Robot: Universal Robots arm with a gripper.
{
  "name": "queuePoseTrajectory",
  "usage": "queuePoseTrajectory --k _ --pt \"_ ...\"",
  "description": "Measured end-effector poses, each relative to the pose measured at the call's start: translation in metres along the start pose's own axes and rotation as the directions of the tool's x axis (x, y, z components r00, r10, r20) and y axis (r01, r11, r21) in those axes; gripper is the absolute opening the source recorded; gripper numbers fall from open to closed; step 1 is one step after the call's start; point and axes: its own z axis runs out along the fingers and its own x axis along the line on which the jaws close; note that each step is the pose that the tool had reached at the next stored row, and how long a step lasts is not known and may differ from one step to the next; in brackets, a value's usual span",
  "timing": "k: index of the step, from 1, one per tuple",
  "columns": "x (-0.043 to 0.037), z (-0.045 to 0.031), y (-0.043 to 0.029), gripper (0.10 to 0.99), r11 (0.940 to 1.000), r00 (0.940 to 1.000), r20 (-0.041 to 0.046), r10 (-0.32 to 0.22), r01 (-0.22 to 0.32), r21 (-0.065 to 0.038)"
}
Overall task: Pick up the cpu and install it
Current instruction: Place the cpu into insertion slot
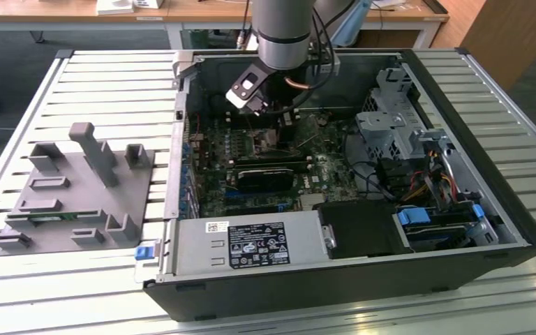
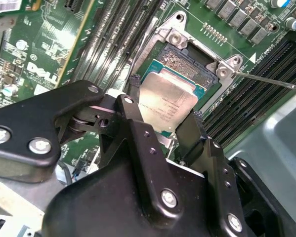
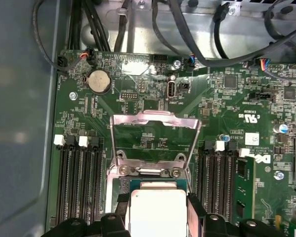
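Reaching down from above, the arm point(image 1: 282, 28) is dipping into the open computer case point(image 1: 505, 209), with its wrist hanging over the far part of the motherboard point(image 1: 249, 150). The gripper point(image 2: 165, 106) is clamping the cpu point(image 2: 170, 91) by two opposite edges, one of the black fingers point(image 2: 133, 118) pressing on each side. The cpu is lying flat with its silver top facing up. It is sitting over the near part of the socket point(image 2: 185, 59); whether it is touching the socket cannot be told. In the first wrist view its edges are running in line with the socket frame and with the memory slots point(image 3: 78, 182) on either side. The metal load plate point(image 3: 155, 131) is standing swung open beyond the socket. The case is also holding a power supply point(image 1: 249, 244) along its near edge and a drive cage point(image 1: 389, 118) on the exterior view's right. A grey fixture tray point(image 1: 63, 202) is sitting on the slatted table point(image 1: 82, 91) on the exterior view's left, beside the case.
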Motion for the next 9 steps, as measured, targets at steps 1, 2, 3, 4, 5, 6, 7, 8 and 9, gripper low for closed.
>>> queuePoseTrajectory --k 1,2,3,4,5,6,7,8,9 --pt "0.0006 0.0010 -0.0003 0.541 1.0000 1.0000 0.0000 0.000 0.000 0.000" --pt "0.0011 0.0019 -0.0008 0.541 1.0000 1.0000 0.0000 0.000 0.000 0.000" --pt "0.0017 0.0027 -0.0010 0.541 1.0000 1.0000 0.0003 0.000 0.000 0.000" --pt "0.0022 0.0033 -0.0013 0.541 1.0000 1.0000 0.0003 0.000 0.000 0.000" --pt "0.0025 0.0039 -0.0019 0.541 1.0000 1.0000 0.0002 0.001 -0.001 0.000" --pt "0.0027 0.0045 -0.0026 0.541 1.0000 1.0000 0.0002 0.003 -0.003 0.000" --pt "0.0027 0.0050 -0.0036 0.541 1.0000 1.0000 0.0005 0.005 -0.005 0.000" --pt "0.0027 0.0056 -0.0044 0.541 1.0000 1.0000 0.0005 0.008 -0.008 0.000" --pt "0.0028 0.0063 -0.0050 0.541 0.9999 0.9999 0.0006 0.010 -0.010 0.000"
